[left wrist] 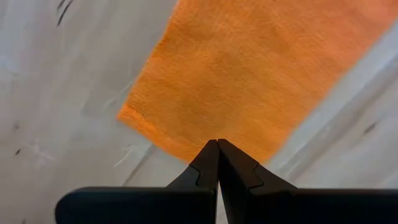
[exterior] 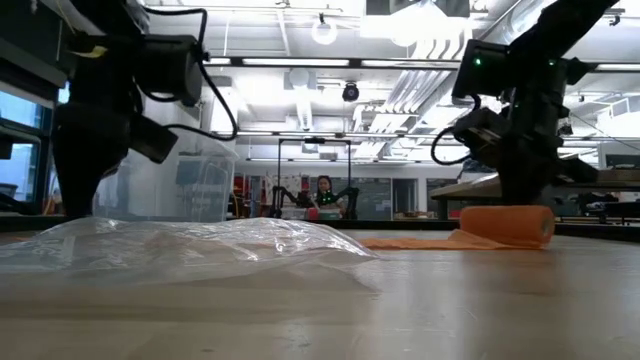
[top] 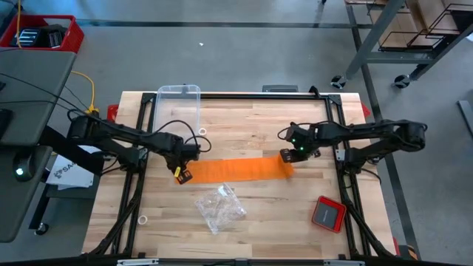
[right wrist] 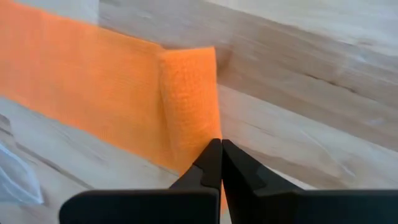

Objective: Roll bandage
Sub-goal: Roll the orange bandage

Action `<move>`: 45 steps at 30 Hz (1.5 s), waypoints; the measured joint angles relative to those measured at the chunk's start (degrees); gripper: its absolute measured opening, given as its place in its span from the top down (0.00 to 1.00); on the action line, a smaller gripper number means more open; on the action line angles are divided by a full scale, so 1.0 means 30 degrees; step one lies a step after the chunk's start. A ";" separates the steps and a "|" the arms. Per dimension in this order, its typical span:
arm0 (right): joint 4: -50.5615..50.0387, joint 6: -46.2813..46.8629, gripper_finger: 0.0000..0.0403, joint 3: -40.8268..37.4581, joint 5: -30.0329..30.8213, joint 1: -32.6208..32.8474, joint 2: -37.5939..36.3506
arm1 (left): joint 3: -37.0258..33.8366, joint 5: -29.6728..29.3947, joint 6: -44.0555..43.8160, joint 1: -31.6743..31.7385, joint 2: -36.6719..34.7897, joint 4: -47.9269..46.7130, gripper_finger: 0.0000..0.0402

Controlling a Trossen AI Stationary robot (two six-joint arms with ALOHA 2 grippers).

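Observation:
The orange bandage (top: 236, 169) lies as a flat band across the middle of the wooden table. Its right end is wound into a small roll (top: 285, 167) (exterior: 510, 225) that rests on its side on the wood. My left gripper (top: 183, 172) stands shut, pointing down, over the band's free left end (left wrist: 186, 118). My right gripper (top: 288, 157) is shut and slants down at the roll (right wrist: 189, 106). In the low view a plastic bag hides the left fingertips. My left gripper's shut fingertips (left wrist: 219, 155) come from above onto the band's short edge (left wrist: 214, 132), at its free left end. The band lies flat on the table there, in one layer. My right gripper's shut fingertips (right wrist: 221, 155) meet the roll at one of its ends (right wrist: 208, 134), slanting down from the table's right. The roll lies on the table, with the flat band running out from it. I cannot tell whether the tips press it or only touch it.
A crumpled clear plastic bag (top: 219, 207) lies near the front. A clear plastic container (top: 179, 103) stands at the far left. A red square device (top: 327, 213) sits front right. Small white rings (top: 202, 132) (top: 143, 219) lie loose. Black frame rails (top: 340, 185) border the table.

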 joint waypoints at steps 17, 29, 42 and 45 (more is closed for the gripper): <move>0.2689 0.3046 1.00 0.0000 0.0172 0.2026 0.0940 | -0.0978 0.1231 0.0035 -0.0049 0.0595 -0.0339 1.00; 0.4019 0.4062 1.00 0.0000 0.0713 0.2015 0.0947 | -0.2361 0.3564 -0.2696 -0.1365 -0.0520 0.0589 1.00; 0.4542 0.4199 1.00 0.0000 0.1301 0.1899 0.0911 | -0.1754 0.4416 -0.4871 -0.3474 -0.1718 0.0808 1.00; 0.4596 0.4169 1.00 0.0000 0.1227 0.1855 0.0911 | -0.0747 0.2695 -0.4886 -0.3475 -0.2843 0.0790 1.00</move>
